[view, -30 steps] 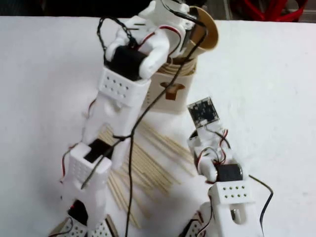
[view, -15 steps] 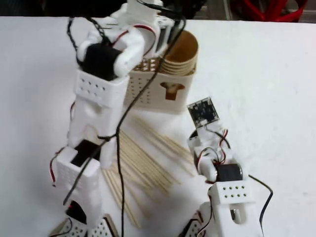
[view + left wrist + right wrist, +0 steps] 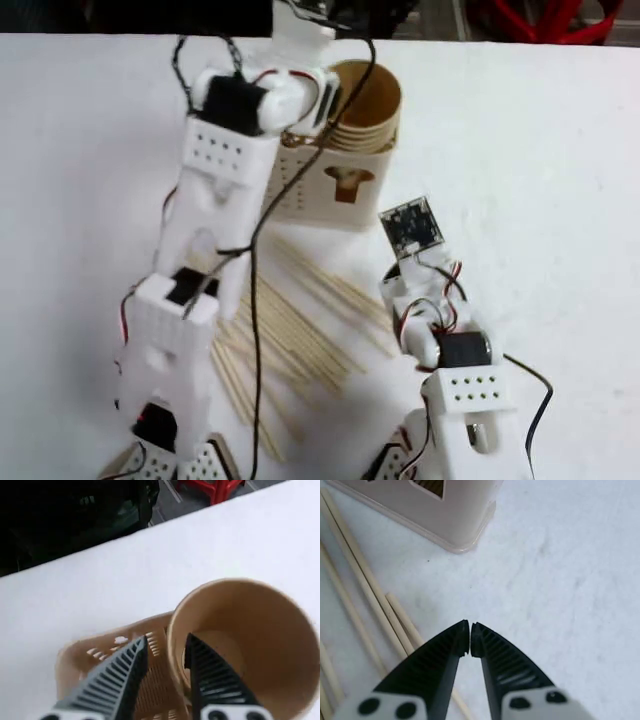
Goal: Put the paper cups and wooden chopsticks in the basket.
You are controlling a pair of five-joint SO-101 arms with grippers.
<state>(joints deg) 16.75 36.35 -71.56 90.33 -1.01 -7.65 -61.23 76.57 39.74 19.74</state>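
Observation:
A tan perforated basket stands at the back middle of the white table, holding a stack of paper cups. My left gripper hangs open over the basket. One finger is outside the top cup, the other inside, and the rim runs between them untouched. Several wooden chopsticks lie scattered on the table in front of the basket. My right gripper is shut and empty just above the table, beside some chopsticks and near a basket corner.
The right arm sits folded at the front right. The table's far edge runs close behind the basket, with a red stool on the floor beyond it. Bare tabletop lies to the right.
The left arm brought a tilted cup down onto the stack in the basket and let it go. That arm then shifted sideways. The right arm has not moved.

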